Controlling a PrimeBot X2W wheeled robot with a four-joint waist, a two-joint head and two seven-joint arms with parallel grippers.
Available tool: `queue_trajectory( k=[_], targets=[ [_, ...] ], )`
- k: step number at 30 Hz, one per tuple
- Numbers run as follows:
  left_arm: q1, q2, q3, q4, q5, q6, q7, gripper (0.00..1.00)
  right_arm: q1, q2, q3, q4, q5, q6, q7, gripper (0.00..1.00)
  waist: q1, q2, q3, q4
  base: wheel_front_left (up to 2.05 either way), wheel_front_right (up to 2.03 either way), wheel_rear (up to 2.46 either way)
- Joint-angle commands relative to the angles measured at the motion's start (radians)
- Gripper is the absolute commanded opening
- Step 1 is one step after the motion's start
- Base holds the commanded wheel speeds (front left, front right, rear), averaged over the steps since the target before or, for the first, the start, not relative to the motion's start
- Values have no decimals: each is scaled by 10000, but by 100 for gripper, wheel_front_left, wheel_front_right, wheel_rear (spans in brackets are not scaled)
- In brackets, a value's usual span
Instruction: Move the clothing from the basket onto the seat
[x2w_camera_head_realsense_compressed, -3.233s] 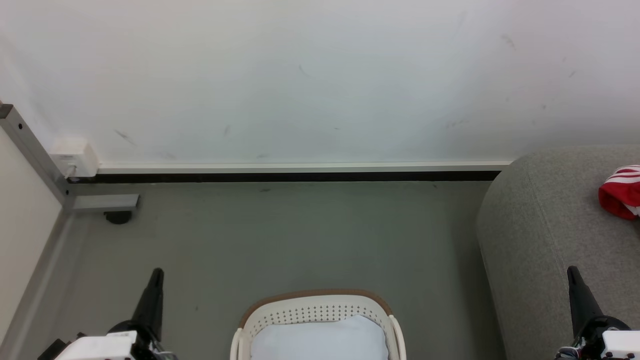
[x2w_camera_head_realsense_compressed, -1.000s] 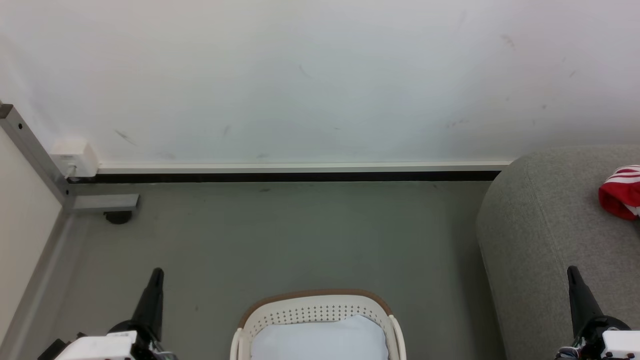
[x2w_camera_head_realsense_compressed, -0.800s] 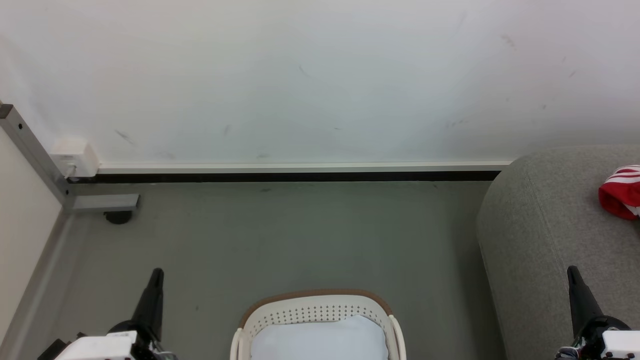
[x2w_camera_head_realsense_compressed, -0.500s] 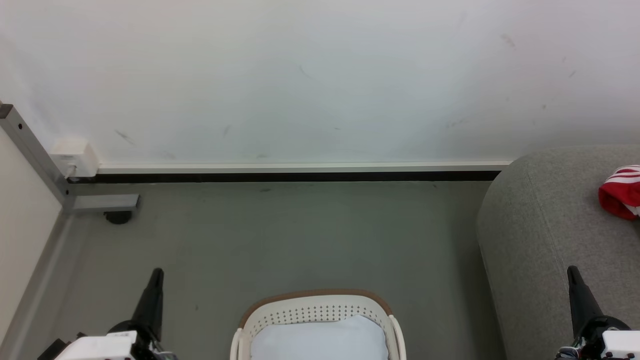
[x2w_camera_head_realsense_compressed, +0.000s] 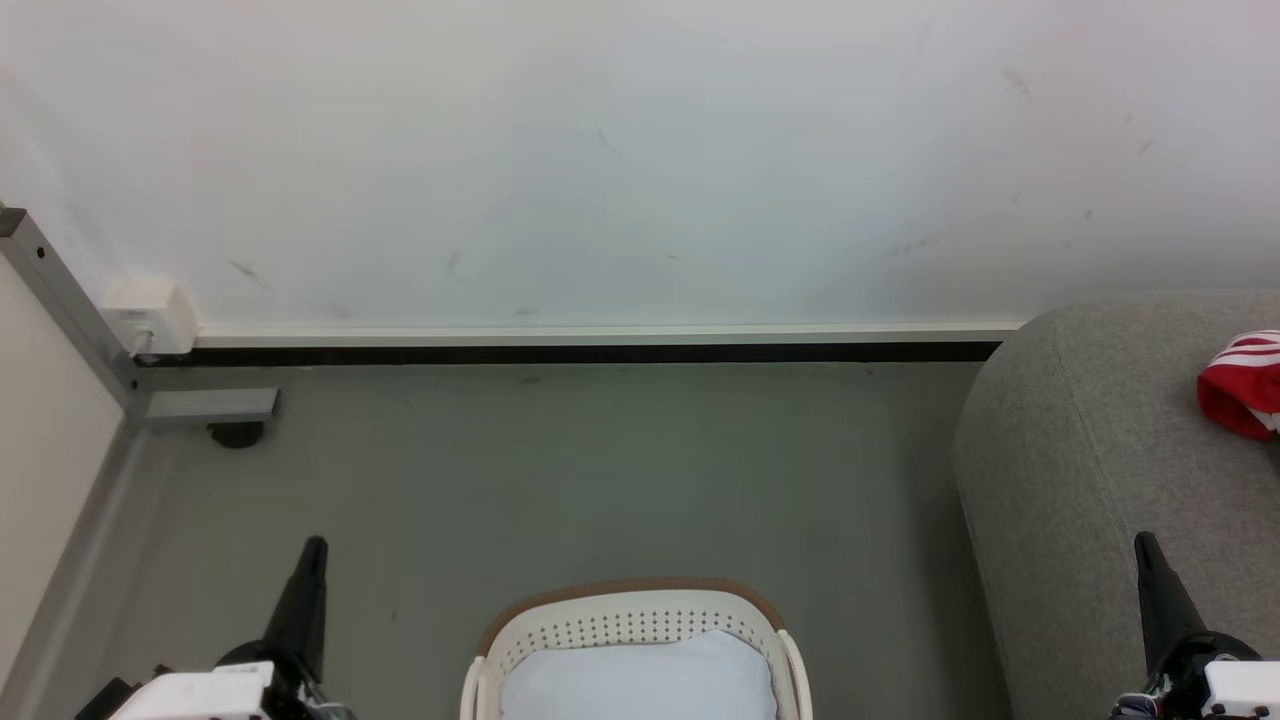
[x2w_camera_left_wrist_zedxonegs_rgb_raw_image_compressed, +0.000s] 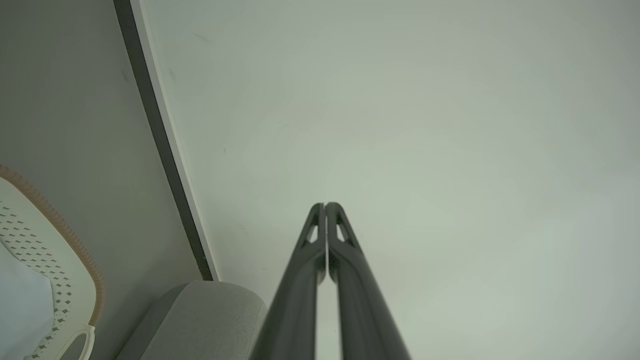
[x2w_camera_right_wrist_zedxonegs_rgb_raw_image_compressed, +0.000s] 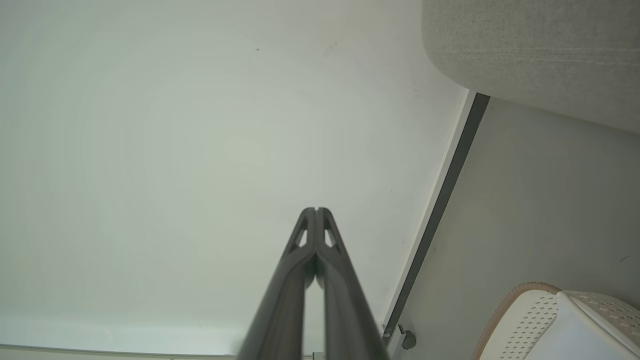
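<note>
Notably, the head view catches clothing (x2w_camera_head_realsense_compressed: 1240, 385) on the seat (x2w_camera_head_realsense_compressed: 1080, 450); wrist views show left hand (x2w_camera_left_wrist_zedxonegs_rgb_raw_image_compressed: 325, 205) and right hand (x2w_camera_right_wrist_zedxonegs_rgb_raw_image_compressed: 316, 210) pinched closed.

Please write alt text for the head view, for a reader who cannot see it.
A cream-white perforated plastic basket with a brown rim, holding a pale cloth, stands on the grey floor between the left gripper and right gripper, jaws shut. At right, a red white-striped garment lies on the large grey fabric seat.
</note>
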Motion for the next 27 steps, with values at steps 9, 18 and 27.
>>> queue_trajectory(
  k=[9,18,27],
  targets=[
    [-95,72,19,-31,-119,-40,33,0,-120,-71,-33,-46,21,-21,25,0,0,-1,0,0,0,0,0],
    [-95,72,19,-31,-120,-40,33,0,-120,-71,-33,-44,21,-21,25,0,0,-1,0,0,0,0,0],
    [-95,72,19,-31,-120,-40,33,0,-121,-71,-33,-44,21,-21,25,0,0,-1,0,0,0,0,0]
  ],
)
